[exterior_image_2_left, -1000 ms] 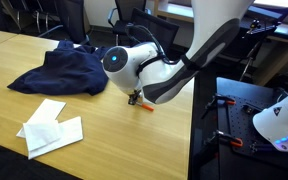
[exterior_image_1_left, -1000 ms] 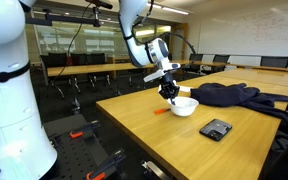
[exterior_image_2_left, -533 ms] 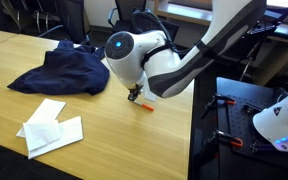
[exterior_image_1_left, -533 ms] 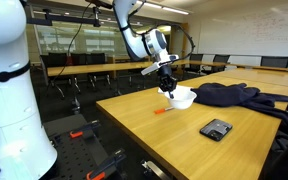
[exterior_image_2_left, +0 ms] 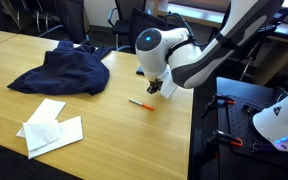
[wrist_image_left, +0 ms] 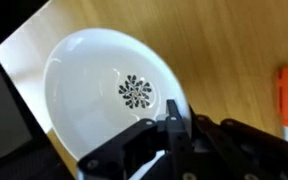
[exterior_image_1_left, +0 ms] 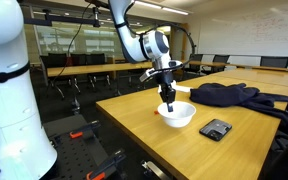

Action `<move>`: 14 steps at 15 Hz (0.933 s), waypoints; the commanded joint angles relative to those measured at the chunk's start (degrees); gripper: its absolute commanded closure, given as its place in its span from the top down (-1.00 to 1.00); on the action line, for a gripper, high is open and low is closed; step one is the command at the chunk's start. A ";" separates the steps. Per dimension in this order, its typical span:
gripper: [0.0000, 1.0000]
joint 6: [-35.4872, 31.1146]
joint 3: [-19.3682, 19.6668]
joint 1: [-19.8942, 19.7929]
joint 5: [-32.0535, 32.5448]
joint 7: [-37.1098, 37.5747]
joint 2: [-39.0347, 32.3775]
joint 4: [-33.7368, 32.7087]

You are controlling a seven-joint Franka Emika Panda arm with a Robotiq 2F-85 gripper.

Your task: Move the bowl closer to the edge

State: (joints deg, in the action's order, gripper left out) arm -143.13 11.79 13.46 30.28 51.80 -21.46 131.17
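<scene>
The small white bowl (exterior_image_1_left: 177, 114) sits low over the wooden table, near its front corner; whether it rests on the wood I cannot tell. In the wrist view the bowl (wrist_image_left: 104, 90) shows a dark flower pattern in its middle. My gripper (exterior_image_1_left: 168, 99) comes down from above and is shut on the bowl's rim (wrist_image_left: 172, 125). In an exterior view the arm and gripper (exterior_image_2_left: 154, 88) hide the bowl. The table edge (exterior_image_1_left: 124, 128) runs close by in both exterior views (exterior_image_2_left: 194, 115).
An orange marker (exterior_image_2_left: 141, 103) lies beside the bowl, also in the wrist view (wrist_image_left: 287, 100). A black phone-like device (exterior_image_1_left: 216, 128), a dark blue cloth (exterior_image_2_left: 64, 68) and white folded papers (exterior_image_2_left: 52, 127) lie on the table. Chairs stand behind.
The gripper lifted the bowl and carried it toward the table's edge. The arm swung away from the cloth.
</scene>
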 commanded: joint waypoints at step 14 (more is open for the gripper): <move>-0.96 -8.91 0.75 -3.12 8.68 17.33 2.95 9.50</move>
State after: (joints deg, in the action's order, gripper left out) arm -148.46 13.80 12.93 40.46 71.13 -20.74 138.20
